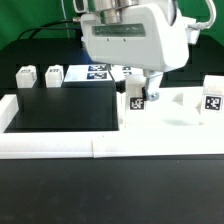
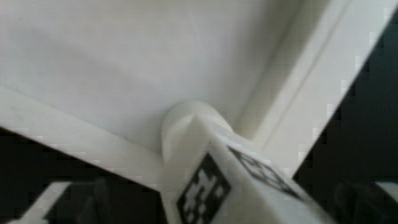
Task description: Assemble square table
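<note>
At bench centre, the gripper (image 1: 138, 84) is hanging straight over one leg (image 1: 137, 98). Its jaws are standing wide to either side, and going by the wrist view they are not pinching it. The leg is standing on the tabletop (image 1: 175, 114), close to the panel's edge on the exterior view's left. It is looking a bit tilted in the wrist view, and I can't tell whether it is seated in anything.

Progress, as I'm judging it: early. One leg is already on and a second is going on. Two more legs (image 1: 25, 76) (image 1: 52, 74) are sitting loose, close together at the exterior view's far left. The leg (image 1: 212, 100) already on is standing on the panel at the right edge.

The kit is all matte white plastic. The legs are short and blocky, rounded at the end, each wearing black-and-white square tags. The panel is flat and smooth with a crisp edge. The border wall (image 1: 60, 146) is running low along the front, framing the black mat (image 1: 60, 108). The marker board (image 1: 100, 71) is lying flat behind.
</note>
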`<action>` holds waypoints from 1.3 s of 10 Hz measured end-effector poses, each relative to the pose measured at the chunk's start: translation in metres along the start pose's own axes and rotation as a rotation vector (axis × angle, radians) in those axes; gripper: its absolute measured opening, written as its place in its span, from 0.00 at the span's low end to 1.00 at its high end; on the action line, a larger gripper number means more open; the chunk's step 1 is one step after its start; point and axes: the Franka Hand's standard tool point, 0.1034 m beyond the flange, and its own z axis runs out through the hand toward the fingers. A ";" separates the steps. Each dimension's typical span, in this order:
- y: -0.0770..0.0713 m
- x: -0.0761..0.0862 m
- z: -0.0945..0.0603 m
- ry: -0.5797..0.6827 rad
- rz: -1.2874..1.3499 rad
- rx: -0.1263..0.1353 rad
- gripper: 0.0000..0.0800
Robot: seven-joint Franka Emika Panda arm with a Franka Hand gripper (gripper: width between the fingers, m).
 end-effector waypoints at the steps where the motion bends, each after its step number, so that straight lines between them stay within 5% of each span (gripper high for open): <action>1: 0.000 0.001 0.000 0.000 -0.075 0.000 0.80; 5: -0.005 -0.003 0.000 -0.011 -0.692 -0.034 0.81; 7: -0.005 -0.002 0.000 -0.010 -0.733 -0.034 0.81; 8: -0.005 -0.002 0.000 -0.010 -0.705 -0.034 0.69; 9: -0.005 -0.003 0.000 -0.010 -0.661 -0.033 0.47; 13: -0.001 0.001 0.000 0.003 -0.316 -0.038 0.37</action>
